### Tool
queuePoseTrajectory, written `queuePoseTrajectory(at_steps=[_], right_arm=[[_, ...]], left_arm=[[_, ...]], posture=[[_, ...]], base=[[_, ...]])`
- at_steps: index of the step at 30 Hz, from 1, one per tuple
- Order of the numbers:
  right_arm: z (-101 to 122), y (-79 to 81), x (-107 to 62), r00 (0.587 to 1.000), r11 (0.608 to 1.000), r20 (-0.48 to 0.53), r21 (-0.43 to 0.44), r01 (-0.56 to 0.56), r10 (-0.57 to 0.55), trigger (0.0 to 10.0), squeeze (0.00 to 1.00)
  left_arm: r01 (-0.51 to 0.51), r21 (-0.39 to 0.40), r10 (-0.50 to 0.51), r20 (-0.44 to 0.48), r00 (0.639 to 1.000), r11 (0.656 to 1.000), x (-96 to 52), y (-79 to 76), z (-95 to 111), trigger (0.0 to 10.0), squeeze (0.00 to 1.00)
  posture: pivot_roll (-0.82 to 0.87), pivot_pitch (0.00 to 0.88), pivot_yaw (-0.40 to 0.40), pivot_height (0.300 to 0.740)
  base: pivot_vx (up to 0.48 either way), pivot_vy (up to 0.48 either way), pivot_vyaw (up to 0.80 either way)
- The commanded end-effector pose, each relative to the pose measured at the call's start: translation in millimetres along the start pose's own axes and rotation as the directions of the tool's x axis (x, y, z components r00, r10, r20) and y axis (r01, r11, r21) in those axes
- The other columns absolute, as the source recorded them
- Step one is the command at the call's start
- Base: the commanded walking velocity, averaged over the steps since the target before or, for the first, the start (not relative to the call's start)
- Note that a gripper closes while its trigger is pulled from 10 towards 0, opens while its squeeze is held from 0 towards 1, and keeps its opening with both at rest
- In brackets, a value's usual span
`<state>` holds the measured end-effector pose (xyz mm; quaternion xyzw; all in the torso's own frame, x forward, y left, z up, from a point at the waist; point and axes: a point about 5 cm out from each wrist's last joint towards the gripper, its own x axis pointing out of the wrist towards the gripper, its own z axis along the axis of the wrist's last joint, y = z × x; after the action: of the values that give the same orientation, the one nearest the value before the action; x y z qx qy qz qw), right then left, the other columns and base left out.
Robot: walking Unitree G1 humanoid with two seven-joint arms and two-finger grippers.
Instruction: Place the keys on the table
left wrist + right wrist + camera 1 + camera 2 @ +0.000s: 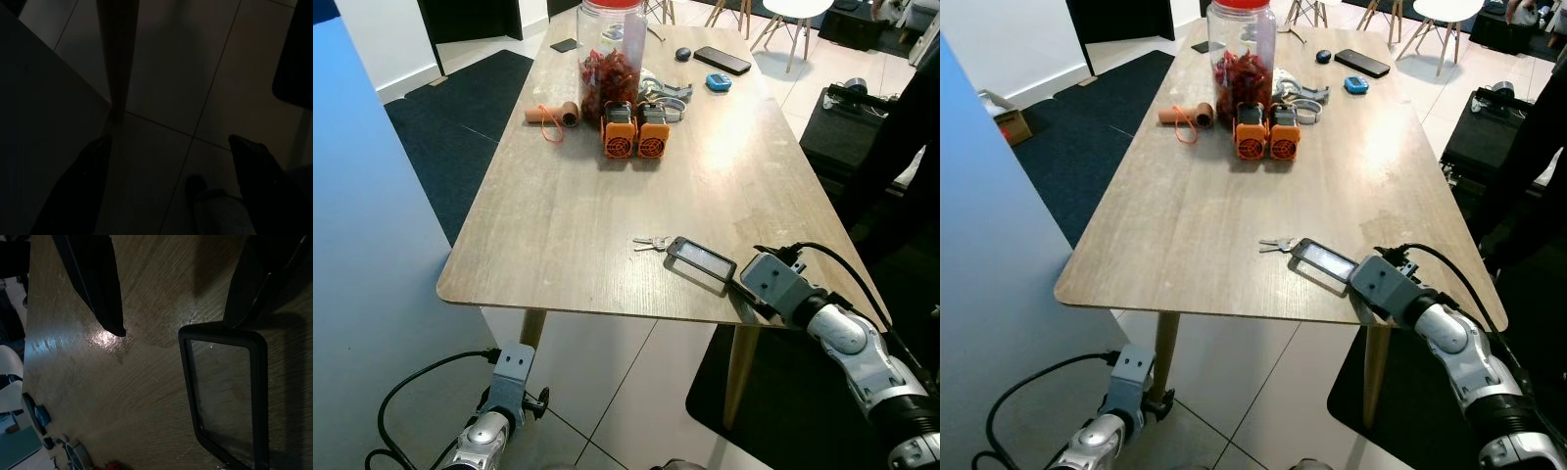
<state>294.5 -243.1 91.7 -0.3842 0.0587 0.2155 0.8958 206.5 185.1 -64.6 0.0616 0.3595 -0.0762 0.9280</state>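
The small silver keys (649, 242) lie flat on the wooden table (558, 225) near its front edge. Joined to them is a black rectangular tag with a clear window (701, 262), its near end raised off the wood (227, 391). My right gripper (176, 325) is open at the table's front right corner, just to the right of the tag. One of its fingers (98, 284) is over bare wood; the other touches the tag's near end. My left gripper (171, 142) hangs open below the table, near a table leg (117, 58).
At the far end stand a big jar of red things (612, 59), two orange devices (634, 132), a roll with orange string (553, 115), a phone (722, 60) and a blue object (719, 82). A person in dark clothes (911, 127) stands to the right. A blue panel (362, 245) rises on the left.
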Motion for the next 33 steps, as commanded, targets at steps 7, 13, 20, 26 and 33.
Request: queuePoseTrajectory(at_steps=[7, 13, 20, 26, 33], right_arm=[[-19, 27.5, -9.2, 0.995, 0.984, -0.041, 0.157, -0.087, 0.094, 10.0, 0.0], [14, 33.8, -4.4, 0.974, 0.951, 0.191, 0.259, -0.17, 0.122, 10.0, 0.0], [27, 33.9, -1.7, 0.956, 0.941, 0.268, 0.277, -0.195, 0.119, 10.0, 0.0], [43, 13.4, 1.1, 0.936, 0.93, 0.35, 0.352, -0.106, -0.026, 10.0, 0.0], [49, -46.5, -10.9, 0.807, 0.744, 0.344, 0.647, 0.167, -0.48, 10.0, 0.0]], left_arm=[[-0.002, -0.016, 0.002, -0.015, 1.0, 1.0, -2.0, 2.1, -5, 10.0, 0.0], [-0.001, -0.024, 0.0, -0.018, 1.0, 1.0, -1.8, 3.1, -5, 10.0, 0.0], [0.002, -0.027, -0.003, -0.019, 1.0, 1.0, -1.8, 2.9, -5, 10.0, 0.0], [0.004, -0.029, -0.004, -0.017, 1.0, 1.0, -1.7, 2.7, -4, 10.0, 0.0], [-0.003, -0.029, 0.004, 0.008, 1.0, 1.0, -1.8, 4.0, -2, 10.0, 0.0]], posture=[[0.05, 0.081, -0.022, 0.74], [0.05, 0.08, -0.023, 0.74], [0.05, 0.077, -0.023, 0.74], [0.05, 0.073, -0.023, 0.74], [0.05, 0.074, -0.024, 0.74]], base=[[0.0, 0.0, 0.0], [0.0, 0.0, 0.0], [0.0, 0.0, 0.0], [0.0, 0.0, 0.0], [0.0, 0.0, 0.0]])
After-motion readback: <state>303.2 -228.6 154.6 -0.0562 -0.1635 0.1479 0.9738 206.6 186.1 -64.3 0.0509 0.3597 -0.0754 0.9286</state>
